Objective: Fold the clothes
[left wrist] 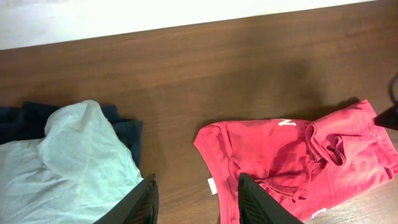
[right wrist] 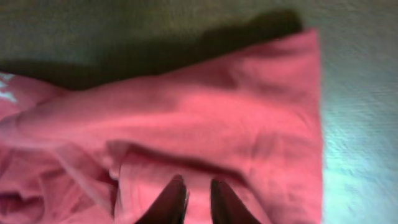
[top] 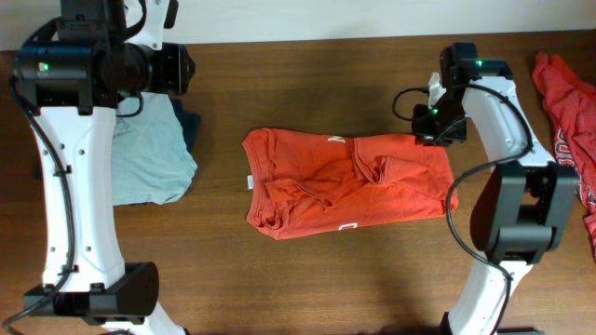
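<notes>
Left gripper (left wrist: 198, 180): parted, empty, well left of orange-red T-shirt (top: 345, 181). Lies mid-table, long axis left-right. Right gripper (right wrist: 197, 180): nearly closed at far-right corner, hold on cloth indeterminate. Favour this side for next fold: nearer.

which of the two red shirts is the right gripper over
The red shirt mid-table, roughly folded; the right gripper hangs over one corner. The other red shirt lies bunched far off to the side.
</notes>
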You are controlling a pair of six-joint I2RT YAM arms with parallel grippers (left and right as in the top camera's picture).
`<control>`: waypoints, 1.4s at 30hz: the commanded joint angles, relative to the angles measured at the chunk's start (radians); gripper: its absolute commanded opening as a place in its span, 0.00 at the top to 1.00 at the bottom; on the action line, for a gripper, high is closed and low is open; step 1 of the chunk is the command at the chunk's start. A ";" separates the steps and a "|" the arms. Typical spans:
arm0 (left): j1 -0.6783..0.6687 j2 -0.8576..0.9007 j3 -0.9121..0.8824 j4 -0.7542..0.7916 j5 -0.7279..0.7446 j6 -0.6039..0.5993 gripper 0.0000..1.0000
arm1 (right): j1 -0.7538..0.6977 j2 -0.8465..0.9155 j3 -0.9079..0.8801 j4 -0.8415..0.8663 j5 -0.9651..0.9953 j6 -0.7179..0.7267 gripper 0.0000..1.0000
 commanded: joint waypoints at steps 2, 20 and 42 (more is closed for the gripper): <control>0.005 -0.027 0.017 0.006 -0.008 0.017 0.59 | 0.019 0.068 -0.028 0.046 -0.052 -0.001 0.86; 0.005 -0.027 0.017 0.010 -0.019 0.017 0.59 | 0.182 0.033 -0.115 -0.228 -0.327 -0.149 0.96; 0.005 -0.027 0.017 0.021 -0.050 0.017 0.53 | -0.086 0.006 -0.195 -0.102 -0.161 -0.062 0.96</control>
